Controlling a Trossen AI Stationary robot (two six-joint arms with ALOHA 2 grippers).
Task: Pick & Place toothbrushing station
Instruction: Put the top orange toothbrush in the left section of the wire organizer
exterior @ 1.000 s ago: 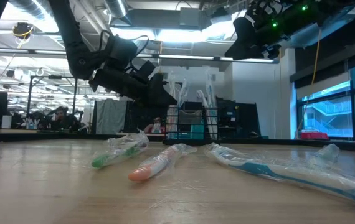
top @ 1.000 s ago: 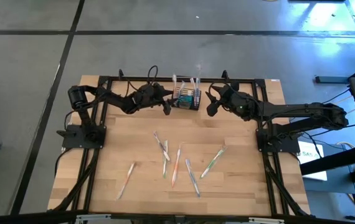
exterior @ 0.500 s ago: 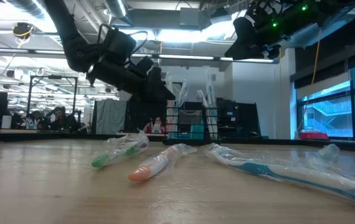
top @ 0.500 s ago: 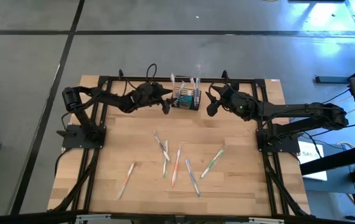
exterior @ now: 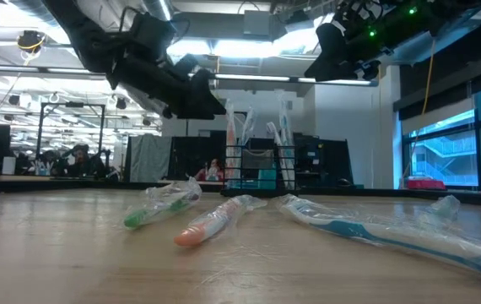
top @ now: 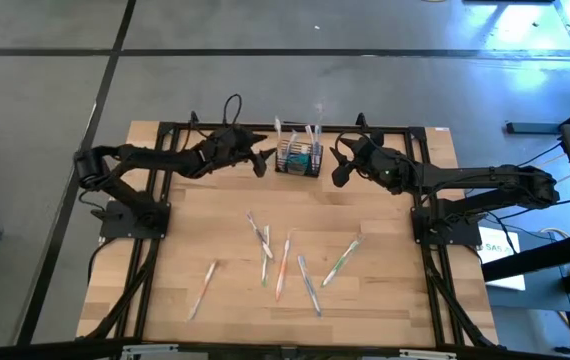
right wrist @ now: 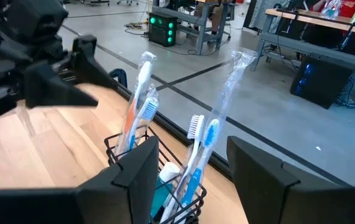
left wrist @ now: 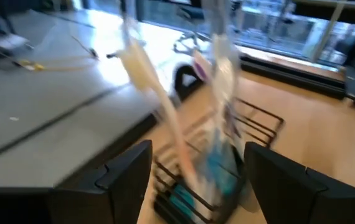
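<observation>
Black wire caddy, the toothbrushing station, sits between my two end effectors at the tabletop's far edge. Left end effector gapes released just beside it; right end effector hangs unclenched, empty, probably ready to steady it.

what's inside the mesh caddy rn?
The wire-mesh caddy holds wrapped toothbrushes standing upright, sticking out above its rim, plus teal tubes low down. The caddy's floor and the brush handles' lower ends are hidden behind the right tool's fingers.
</observation>
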